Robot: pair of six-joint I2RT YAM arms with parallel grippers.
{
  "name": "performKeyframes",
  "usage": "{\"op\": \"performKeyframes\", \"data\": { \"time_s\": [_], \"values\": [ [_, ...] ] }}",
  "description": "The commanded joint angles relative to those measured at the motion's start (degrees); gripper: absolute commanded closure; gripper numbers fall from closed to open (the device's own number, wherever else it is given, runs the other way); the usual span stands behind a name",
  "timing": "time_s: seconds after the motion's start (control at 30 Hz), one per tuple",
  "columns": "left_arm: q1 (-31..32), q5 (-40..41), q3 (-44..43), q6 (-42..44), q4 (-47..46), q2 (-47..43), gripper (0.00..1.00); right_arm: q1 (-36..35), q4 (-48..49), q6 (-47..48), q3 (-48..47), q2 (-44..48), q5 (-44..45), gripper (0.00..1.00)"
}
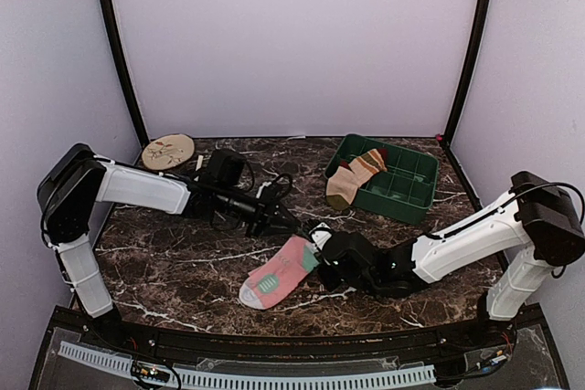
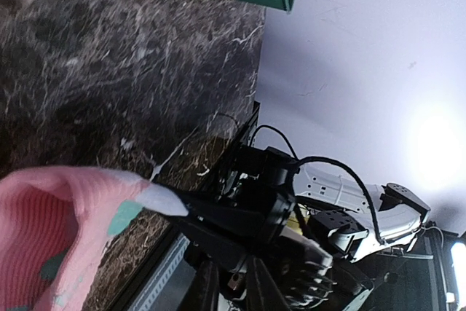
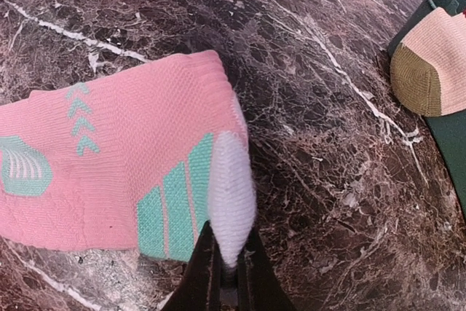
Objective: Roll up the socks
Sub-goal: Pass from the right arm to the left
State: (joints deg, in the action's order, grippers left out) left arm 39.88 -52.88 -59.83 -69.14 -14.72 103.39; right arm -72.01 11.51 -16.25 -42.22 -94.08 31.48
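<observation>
Right end effector [image 3: 224,274] clamps pink sock [image 3: 124,158] | left end effector [image 1: 294,224] unclear | tan sock [image 1: 352,180]: tray [image 1: 402,203]

A green compartment tray [image 1: 413,191] sits far right on the dark marble table [image 1: 183,262]; a round patterned disc [image 1: 168,151] lies far left.
</observation>
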Motion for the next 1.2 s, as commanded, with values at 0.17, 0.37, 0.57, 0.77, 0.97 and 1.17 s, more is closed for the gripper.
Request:
{"op": "performKeyframes", "data": {
  "time_s": [0.17,0.37,0.57,0.77,0.97,1.17],
  "values": [
    [0.4,-2.9,-3.6,-1.9,0.0,3.3,0.66,-0.3,4.4,0.6,0.0,0.9,-0.9,1.0],
    [-1.1,-4.8,-4.6,-3.0,1.4,4.8,0.6,-0.4,3.9,1.7,0.9,2.2,0.4,1.0],
    [-1.3,-6.8,0.4,-8.5,-4.7,4.5,0.59,-0.4,4.5,3.4,2.7,4.6,1.3,1.0],
    [-1.3,-7.6,1.6,-10.8,-5.4,3.2,0.58,-0.3,5.5,5.3,3.5,5.5,1.7,1.0],
    [-0.9,-4.5,0.0,-7.9,1.4,3.3,0.58,-0.4,7.0,5.7,4.1,5.7,0.6,1.0],
    [0.3,-2.6,-3.2,-8.1,0.8,7.8,0.58,-0.4,8.7,5.2,5.0,4.5,-2.0,1.0]
  ]
}}
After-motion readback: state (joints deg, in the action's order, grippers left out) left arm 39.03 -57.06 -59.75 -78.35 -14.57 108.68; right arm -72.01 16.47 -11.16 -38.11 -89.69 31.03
